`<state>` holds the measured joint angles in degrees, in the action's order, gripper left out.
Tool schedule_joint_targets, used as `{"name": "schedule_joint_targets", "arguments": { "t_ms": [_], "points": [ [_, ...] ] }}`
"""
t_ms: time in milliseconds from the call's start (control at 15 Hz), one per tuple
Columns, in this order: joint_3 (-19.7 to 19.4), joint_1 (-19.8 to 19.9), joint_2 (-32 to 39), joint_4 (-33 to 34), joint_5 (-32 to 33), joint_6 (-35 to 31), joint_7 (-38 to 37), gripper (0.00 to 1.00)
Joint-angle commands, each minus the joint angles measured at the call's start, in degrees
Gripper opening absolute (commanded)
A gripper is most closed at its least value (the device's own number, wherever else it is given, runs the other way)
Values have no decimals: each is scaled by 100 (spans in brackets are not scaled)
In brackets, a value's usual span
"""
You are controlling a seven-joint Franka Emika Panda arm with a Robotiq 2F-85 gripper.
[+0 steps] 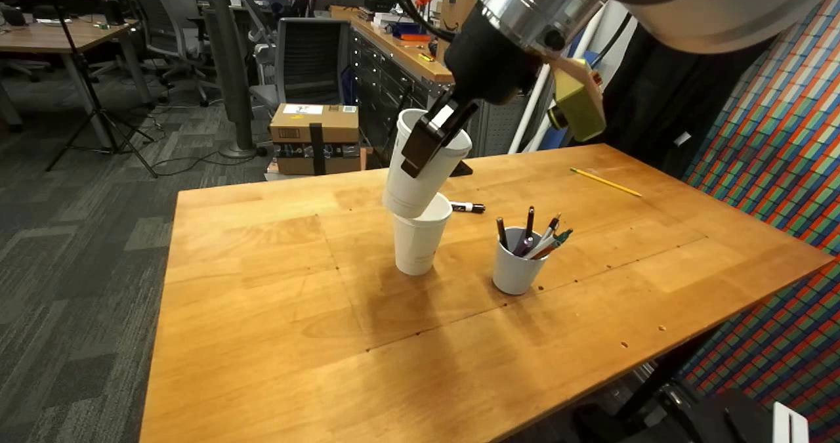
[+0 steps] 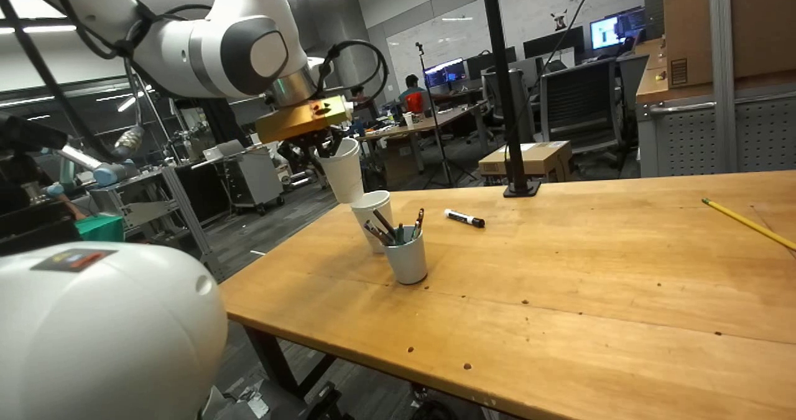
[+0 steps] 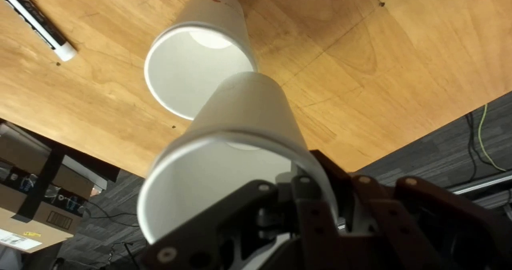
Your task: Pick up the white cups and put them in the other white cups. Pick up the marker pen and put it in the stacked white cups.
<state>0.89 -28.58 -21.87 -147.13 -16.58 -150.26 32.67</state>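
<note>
Black claw (image 1: 425, 149), nearly closed, pinches one wall of a tilted tapered white cup (image 1: 412, 190), base near the rim of an upright tapered white cup (image 1: 416, 247) on the brown wooden desk (image 1: 256, 298). Not yet nested. Black-and-white cylindrical marker pen (image 2: 464, 218) lies nearby, unplaced.

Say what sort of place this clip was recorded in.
Probably a robotics lab, perhaps in a shared office: a robot arm stands in the foreground, with office chairs and lit monitors behind.

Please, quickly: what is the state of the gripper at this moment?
Gripper: closed, holding the upper white cup by its wall.
</note>
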Motion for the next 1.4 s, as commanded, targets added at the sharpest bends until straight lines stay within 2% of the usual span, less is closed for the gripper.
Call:
{"name": "schedule_joint_targets", "arguments": {
  "t_ms": [0,467,867,1333],
  "points": [
    [-164,-63,377,368,-349,-172,527,2],
    [-167,226,699,674,-763,-111,1116,2],
    [-108,635,584,671,-594,-39,1140,2],
    [188,646,232,340,-394,-76,983,2]
  ]
}}
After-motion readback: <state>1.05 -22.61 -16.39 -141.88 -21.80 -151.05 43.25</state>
